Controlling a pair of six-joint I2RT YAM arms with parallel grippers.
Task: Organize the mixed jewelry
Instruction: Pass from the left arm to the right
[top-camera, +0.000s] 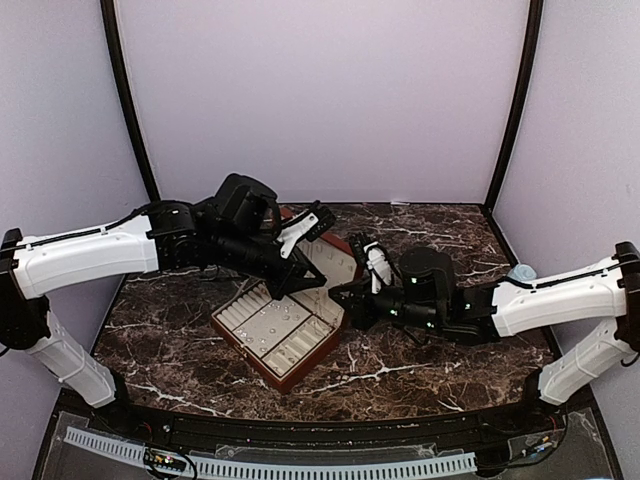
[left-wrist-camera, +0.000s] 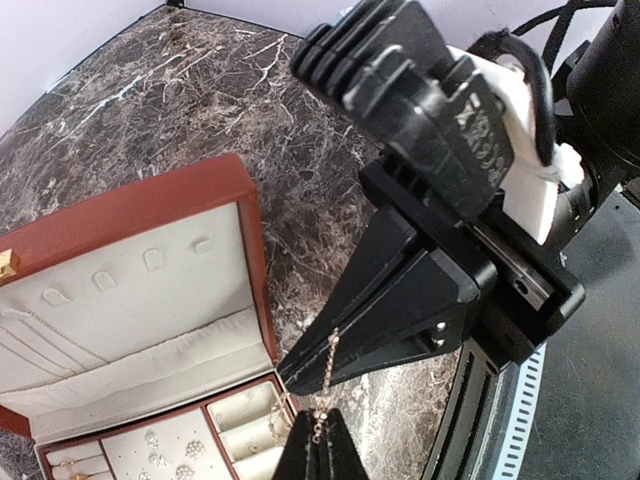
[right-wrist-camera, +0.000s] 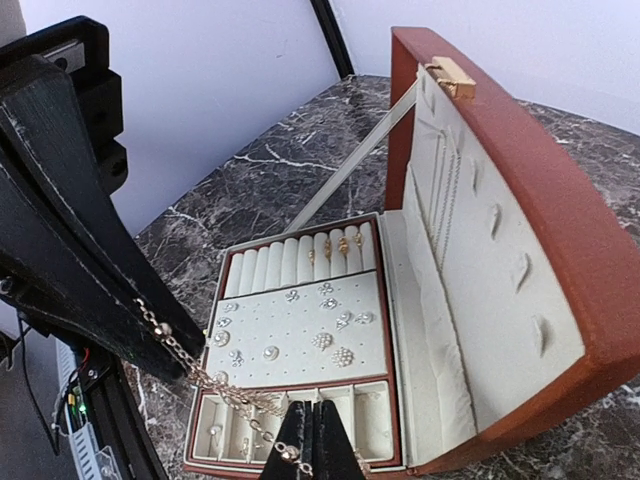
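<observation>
A thin gold chain (left-wrist-camera: 328, 375) of the mixed jewelry hangs stretched between both grippers above the front right corner of the open reddish-brown box (top-camera: 290, 378). My left gripper (left-wrist-camera: 318, 440) is shut on one end of it. My right gripper (right-wrist-camera: 308, 440) is shut on the other end, with the chain (right-wrist-camera: 190, 355) running up and left to the left fingers (right-wrist-camera: 90, 290). In the top view the left gripper (top-camera: 312, 287) and the right gripper (top-camera: 338, 296) meet tip to tip over the box. Studs (right-wrist-camera: 300, 335) sit on the cream pad and gold rings (right-wrist-camera: 340, 245) in the ring rolls.
The box lid (right-wrist-camera: 560, 200) stands open with cream lining, small hooks and a gold clasp (right-wrist-camera: 452, 78). Small front compartments (right-wrist-camera: 225, 430) hold a few pieces. Dark marble tabletop (top-camera: 420, 360) surrounds the box. Purple walls enclose the back and sides.
</observation>
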